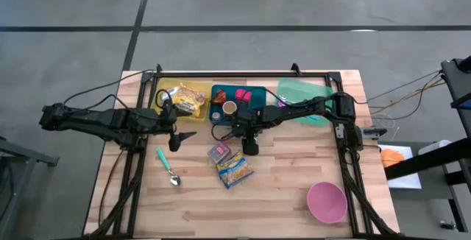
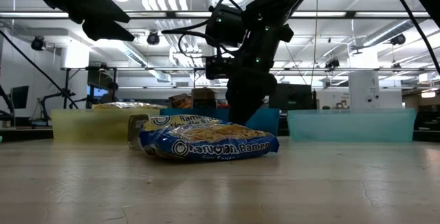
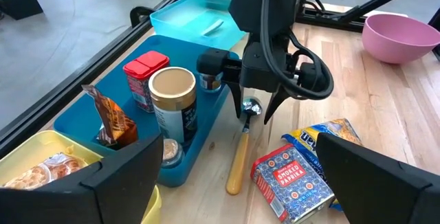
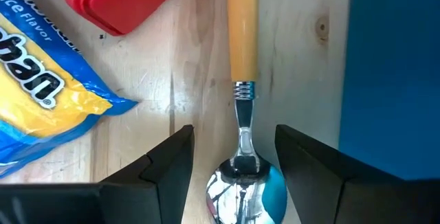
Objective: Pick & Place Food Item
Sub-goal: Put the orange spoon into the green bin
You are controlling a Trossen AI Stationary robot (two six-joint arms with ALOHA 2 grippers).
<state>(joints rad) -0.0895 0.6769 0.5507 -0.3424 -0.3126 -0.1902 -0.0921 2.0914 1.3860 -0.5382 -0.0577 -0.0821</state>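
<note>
A spoon with an orange-yellow handle (image 4: pixel 243 31) lies flat on the wooden table beside the blue bin (image 4: pixel 392 80). My right gripper (image 4: pixel 234 138) points down over it and is open, one finger on each side of the spoon's neck (image 4: pixel 244 124), above the metal bowl (image 3: pixel 251 106). I cannot see it touching the spoon. A red paprika box (image 3: pixel 289 179) and a blue-and-yellow ramen pack (image 1: pixel 234 168) lie on the table close by. My left gripper (image 1: pixel 182 138) hovers open at the table's left, holding nothing.
The blue bin (image 1: pixel 237 104) holds jars (image 3: pixel 172 104) and a snack wrapper. A yellow bin (image 1: pixel 185 99) with packaged food stands to its left and a teal bin (image 1: pixel 303 94) to its right. A teal-handled spoon (image 1: pixel 168 168) lies near left, a pink bowl (image 1: pixel 326 201) near right.
</note>
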